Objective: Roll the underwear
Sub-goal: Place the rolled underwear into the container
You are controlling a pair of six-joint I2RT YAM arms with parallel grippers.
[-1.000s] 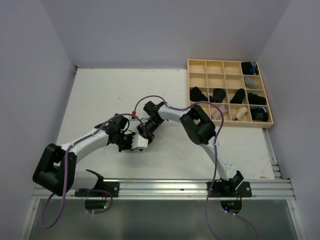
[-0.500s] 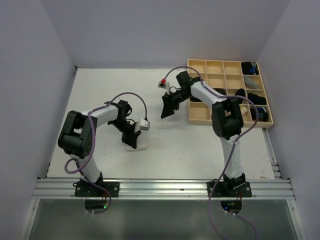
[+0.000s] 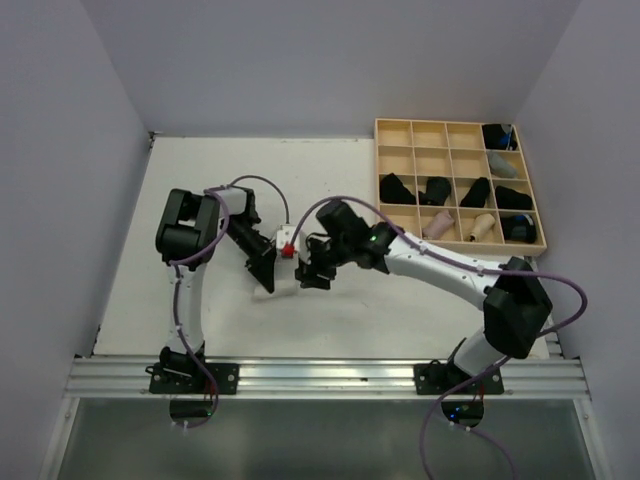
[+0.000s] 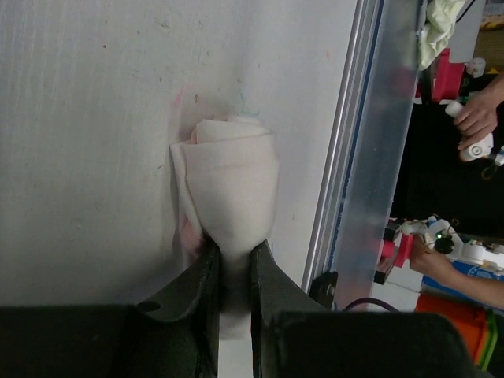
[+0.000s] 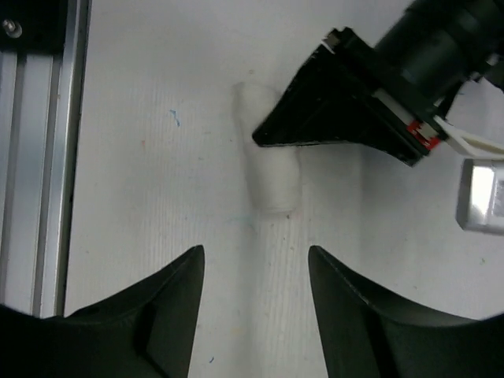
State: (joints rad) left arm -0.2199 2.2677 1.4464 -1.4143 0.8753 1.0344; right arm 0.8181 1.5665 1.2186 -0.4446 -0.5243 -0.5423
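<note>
Grey walls stand around a white desk (image 3: 200, 200). A wooden tray (image 3: 460, 124) sits at the far right corner, and some small dark and pale rolls lie in its boxes.

One piece of underwear (image 4: 232, 181), whitish with a bit of pink at the edge, lies on the desk near the middle. It is rolled up into a soft, fat roll. The left fingers (image 4: 209, 264) are pinching it near its middle, tight on the cloth. The right fingers (image 5: 185, 283) are spread wide with nothing between them. They hang well above the roll (image 5: 272, 181), not touching it.

What could go wrong? The roll looks loose and puffy. If the left fingers let go too soon, it may pop open. If the right fingers come in too low or crooked, they may push the roll away or squash it flat. The two arms are very close together, so they could bump each other too.
</note>
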